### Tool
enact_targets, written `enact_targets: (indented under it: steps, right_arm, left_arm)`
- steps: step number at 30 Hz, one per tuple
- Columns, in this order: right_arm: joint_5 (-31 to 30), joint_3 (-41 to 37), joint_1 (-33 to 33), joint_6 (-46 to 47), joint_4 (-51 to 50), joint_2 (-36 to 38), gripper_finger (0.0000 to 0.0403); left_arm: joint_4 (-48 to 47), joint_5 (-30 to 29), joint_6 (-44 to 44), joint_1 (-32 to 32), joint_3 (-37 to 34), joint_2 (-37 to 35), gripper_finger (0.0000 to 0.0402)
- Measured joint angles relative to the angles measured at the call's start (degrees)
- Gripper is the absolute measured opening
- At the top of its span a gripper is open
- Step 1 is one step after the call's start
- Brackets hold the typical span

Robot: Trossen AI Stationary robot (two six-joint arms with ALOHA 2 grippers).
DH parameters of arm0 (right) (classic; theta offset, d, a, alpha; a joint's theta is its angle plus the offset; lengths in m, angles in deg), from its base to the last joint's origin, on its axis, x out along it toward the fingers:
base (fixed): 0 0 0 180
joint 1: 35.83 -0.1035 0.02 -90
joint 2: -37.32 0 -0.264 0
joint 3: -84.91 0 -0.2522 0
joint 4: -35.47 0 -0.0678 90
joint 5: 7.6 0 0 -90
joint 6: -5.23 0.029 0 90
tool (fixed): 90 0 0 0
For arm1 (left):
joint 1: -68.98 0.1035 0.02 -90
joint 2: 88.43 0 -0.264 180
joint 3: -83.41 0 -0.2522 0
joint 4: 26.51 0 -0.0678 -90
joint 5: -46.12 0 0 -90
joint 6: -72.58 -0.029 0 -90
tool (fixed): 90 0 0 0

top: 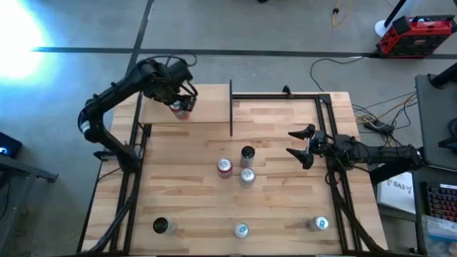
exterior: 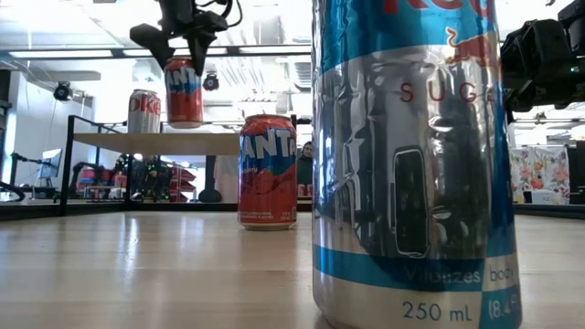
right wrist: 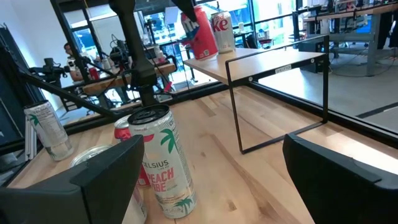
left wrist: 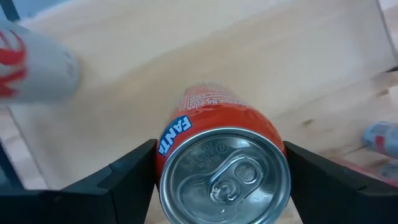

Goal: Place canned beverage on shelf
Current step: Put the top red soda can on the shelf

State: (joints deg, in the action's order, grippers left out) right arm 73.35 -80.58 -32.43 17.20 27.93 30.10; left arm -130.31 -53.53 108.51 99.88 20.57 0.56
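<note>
An orange Fanta can (exterior: 184, 91) hangs just above the shelf (exterior: 155, 143), a pale wood board on a thin black frame at the table's far left (top: 207, 103). My left gripper (top: 182, 107) is shut on it. A silver Diet Coke can (exterior: 143, 111) stands on the shelf beside it and shows blurred in the left wrist view (left wrist: 31, 65). My right gripper (top: 303, 146) waits open at the table's right edge, pointing level toward the middle, with nothing between its fingers. My left gripper pinches the Fanta can's upper wall just below the rim (left wrist: 163, 155) between its two fingers (left wrist: 124, 177), one on each side. The fingers come from above, pointing down. The can hangs roughly upright, lid up, its base clear of the shelf board.
A second Fanta can (exterior: 267, 171), a Celsius can (right wrist: 161, 158) and a silver can (top: 247, 176) stand mid-table. Three more cans line the near edge, among them a tall Red Bull can (exterior: 407, 164) close to the low camera. The shelf's black frame (right wrist: 280, 99) rises at its right side.
</note>
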Motion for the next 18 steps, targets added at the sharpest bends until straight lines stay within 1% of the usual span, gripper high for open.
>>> enact_targets:
  steps: [5,9,18]
  right_arm:
    - [-0.01,0.02,0.00,0.00,0.00,0.02,0.0368]
    - [0.00,0.00,0.02,0.00,0.00,0.01,0.0368]
    - [0.00,0.00,0.01,0.00,0.00,0.01,0.0368]
  left_arm:
    - [0.05,0.82,-4.94,4.39,-0.13,0.07,0.0290]
    - [0.02,1.67,-6.87,7.06,-0.82,0.29,0.0290]
    - [0.47,3.61,-7.83,10.28,-0.58,3.27,0.0291]
